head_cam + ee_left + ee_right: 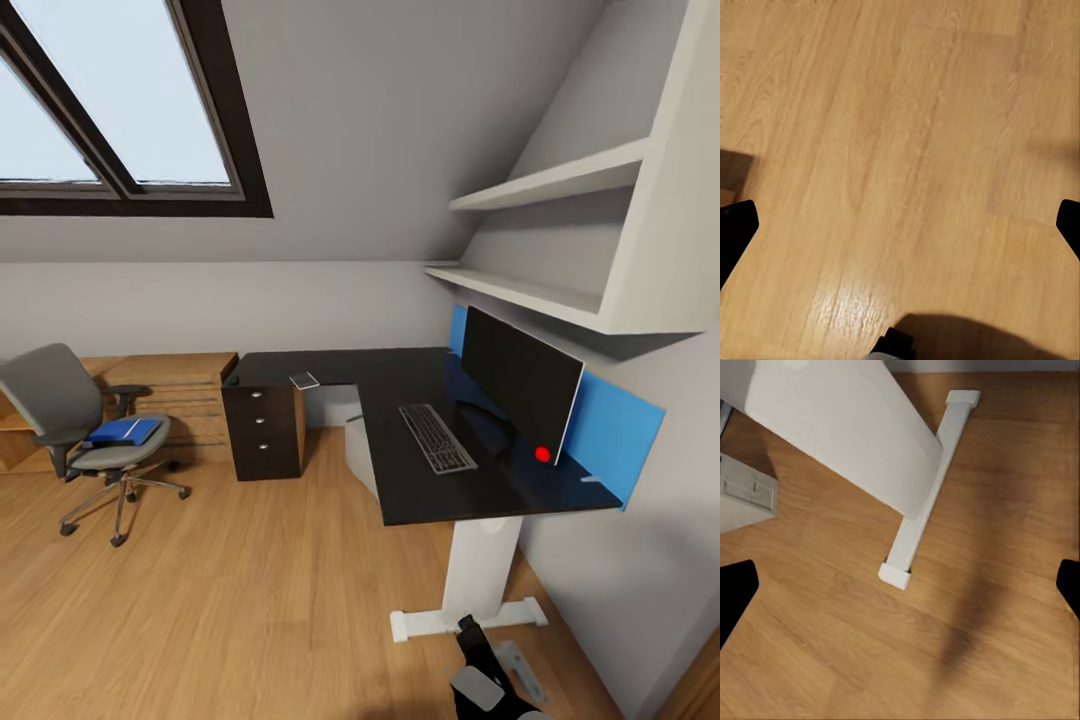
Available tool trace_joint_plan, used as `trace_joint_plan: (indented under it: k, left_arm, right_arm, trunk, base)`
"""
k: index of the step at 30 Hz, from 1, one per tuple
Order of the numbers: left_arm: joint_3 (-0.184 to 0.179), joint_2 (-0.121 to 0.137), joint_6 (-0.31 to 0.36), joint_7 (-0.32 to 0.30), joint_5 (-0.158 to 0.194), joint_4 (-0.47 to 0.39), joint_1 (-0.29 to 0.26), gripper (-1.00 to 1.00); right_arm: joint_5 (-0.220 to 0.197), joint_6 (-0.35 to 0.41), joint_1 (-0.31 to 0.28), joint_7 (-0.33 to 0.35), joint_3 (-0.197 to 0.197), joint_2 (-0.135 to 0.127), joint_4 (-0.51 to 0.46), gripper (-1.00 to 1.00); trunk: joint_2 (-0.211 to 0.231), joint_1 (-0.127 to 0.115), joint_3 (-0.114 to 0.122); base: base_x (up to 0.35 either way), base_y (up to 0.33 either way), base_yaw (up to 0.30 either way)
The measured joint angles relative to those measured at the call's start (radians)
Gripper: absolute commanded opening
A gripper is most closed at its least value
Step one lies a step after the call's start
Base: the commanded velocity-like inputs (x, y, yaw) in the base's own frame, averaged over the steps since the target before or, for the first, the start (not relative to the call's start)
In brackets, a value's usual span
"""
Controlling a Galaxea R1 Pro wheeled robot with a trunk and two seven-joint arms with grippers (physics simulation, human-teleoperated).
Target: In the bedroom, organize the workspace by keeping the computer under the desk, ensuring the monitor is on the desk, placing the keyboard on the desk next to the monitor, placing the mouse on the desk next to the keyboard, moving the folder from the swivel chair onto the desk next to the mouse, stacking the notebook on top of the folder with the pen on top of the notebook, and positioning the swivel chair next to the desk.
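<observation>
Left gripper (900,225): the two dark fingertips sit at opposite edges of the left wrist view, spread wide apart, with nothing between them. Directly beyond the fingers lies bare light wood floor (907,127); a dark shadow falls on the boards near the gripper base.

Right gripper (900,592): fingertips likewise at opposite edges of the right wrist view, fully parted, holding nothing. Beyond the fingers lies wood floor, and further out the white desk leg (840,427) with its long flat foot bar (926,487) resting on the boards. A pale grey box corner beside the leg cannot be identified with certainty.

In the head view, part of a dark and grey arm (485,680) shows at the lower edge, close to the white desk foot.

Outward from the arm:
- The desk (400,375), L-shaped with a glossy black top, stands just ahead, with a black drawer unit (262,432) under its far wing.
- The monitor (515,385) stands upright on the desk against a blue wall panel (615,435).
- The keyboard (436,437) lies flat on the desk, just in front of the monitor.
- A small flat object (304,380) lies on the far wing; too small to identify.
- The computer (358,450) shows as a pale box under the desk.
- The swivel chair (85,430) stands well apart from the desk, with the folder (125,431) lying on its seat.
- A skylight (120,100) is set in the sloped wall above.
</observation>
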Motion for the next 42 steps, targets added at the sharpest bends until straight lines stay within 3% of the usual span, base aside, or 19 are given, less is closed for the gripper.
trace_joint_plan:
  k: [7, 12, 21, 32, 42]
  left_arm:
    - [0.000, -0.001, 0.000, 0.000, 0.000, 0.000, 0.000, 1.00]
    - [0.000, -0.001, 0.000, 0.000, 0.000, 0.000, 0.000, 1.00]
    - [0.000, -0.002, 0.000, 0.000, 0.000, 0.000, 0.000, 1.00]
    - [0.001, 0.000, -0.007, 0.000, 0.000, 0.000, 0.000, 1.00]
    - [0.001, 0.000, -0.009, 0.000, 0.000, 0.000, 0.000, 1.00]
  right_arm:
    - [-0.001, 0.000, 0.002, -0.001, 0.000, -0.065, 0.091, 1.00]
    - [-0.001, 0.001, 0.015, -0.003, 0.001, -0.087, 0.109, 1.00]
    - [0.002, 0.001, 0.035, -0.001, 0.003, -0.058, 0.115, 1.00]
    - [0.011, 0.001, 0.050, -0.001, 0.003, -0.049, 0.116, 1.00]
    - [0.069, 0.002, 0.063, -0.001, 0.002, -0.048, 0.116, 1.00]
  trunk:
    - [0.049, -0.027, 0.022]
    - [0.084, -0.046, 0.038]
    - [0.147, -0.081, 0.066]
    - [0.148, -0.081, 0.066]
    - [0.148, -0.081, 0.066]
  base:
    - [0.000, 0.000, 0.000]
    - [0.000, 0.000, 0.000]
    - [0.000, 0.000, 0.000]
    - [0.000, 0.000, 0.000]
    - [0.000, 0.000, 0.000]
